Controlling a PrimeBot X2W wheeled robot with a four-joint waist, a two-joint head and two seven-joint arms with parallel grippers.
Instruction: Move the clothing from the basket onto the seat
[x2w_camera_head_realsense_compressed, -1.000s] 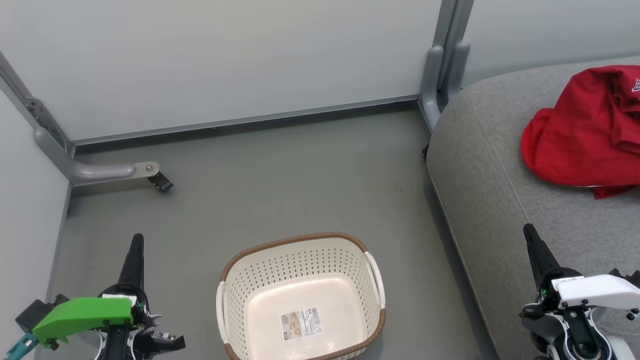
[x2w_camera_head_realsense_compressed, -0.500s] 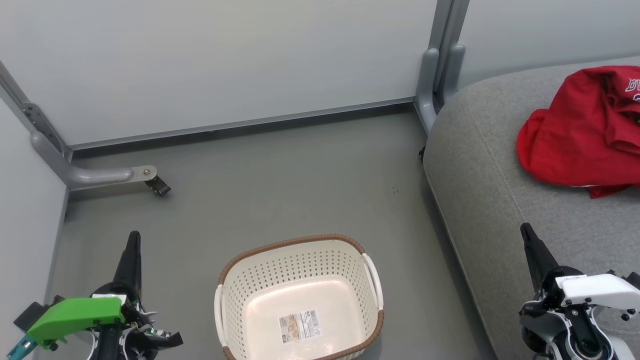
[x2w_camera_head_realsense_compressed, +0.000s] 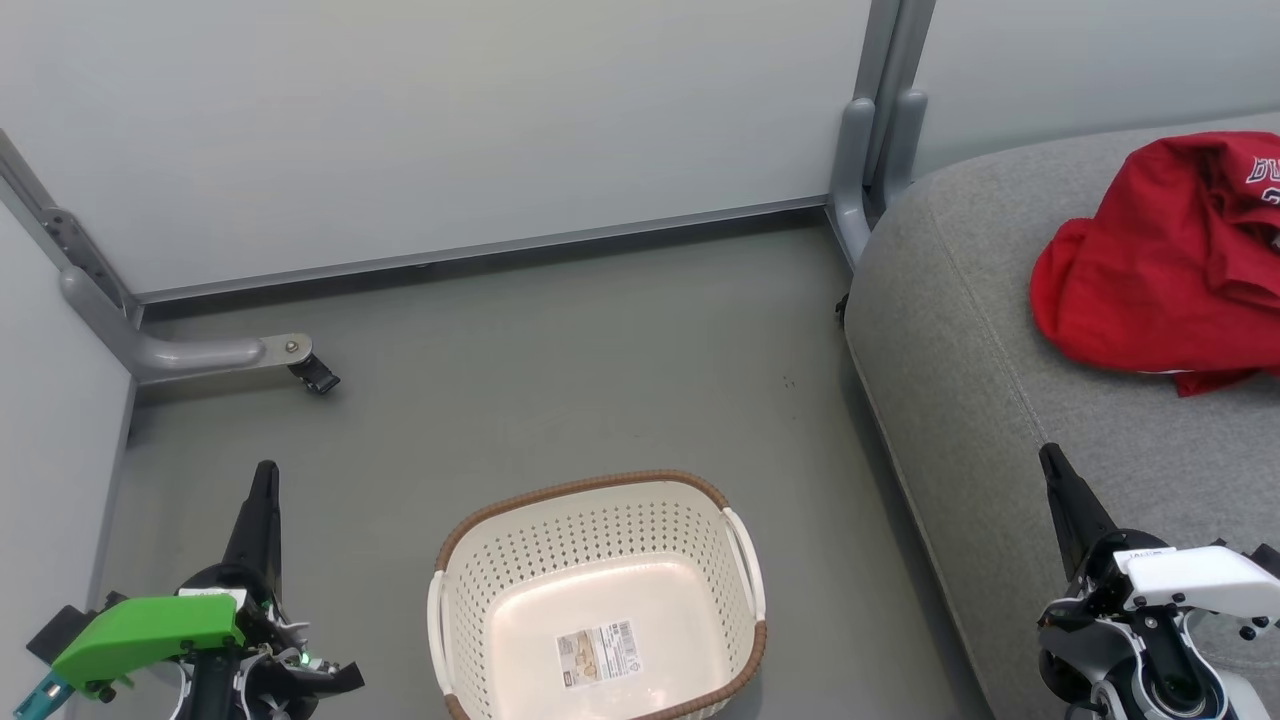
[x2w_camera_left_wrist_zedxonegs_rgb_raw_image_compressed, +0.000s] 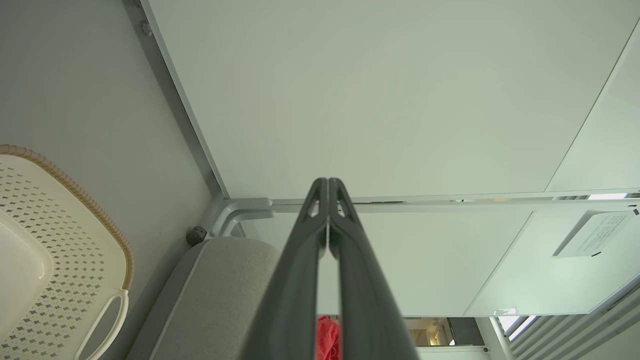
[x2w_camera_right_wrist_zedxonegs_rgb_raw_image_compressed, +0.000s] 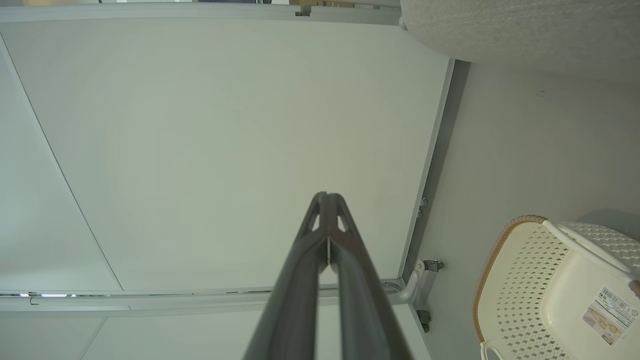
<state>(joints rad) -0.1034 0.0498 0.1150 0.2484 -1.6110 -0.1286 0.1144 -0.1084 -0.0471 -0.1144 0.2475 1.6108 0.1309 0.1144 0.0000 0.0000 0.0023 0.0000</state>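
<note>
clothing (x2w_camera_head_realsense_compressed: 1160, 260) lies in a crumpled red heap on the seat (x2w_camera_head_realsense_compressed: 980, 400), toward its far right part, with white lettering showing at the top edge. it is well apart from the basket (x2w_camera_head_realsense_compressed: 590, 485). basket stands upright on the floor (x2w_camera_head_realsense_compressed: 560, 350) between my two arms, near the seat's edge but apart from it, a paper label (x2w_camera_head_realsense_compressed: 598, 655) on its pale bottom. my left gripper (x2w_camera_head_realsense_compressed: 266, 475) hovers over the floor left of the basket, fingers pressed together. my right gripper (x2w_camera_head_realsense_compressed: 1052, 462) hangs over the seat's near edge, fingers together too, well short of the clothing.
</note>
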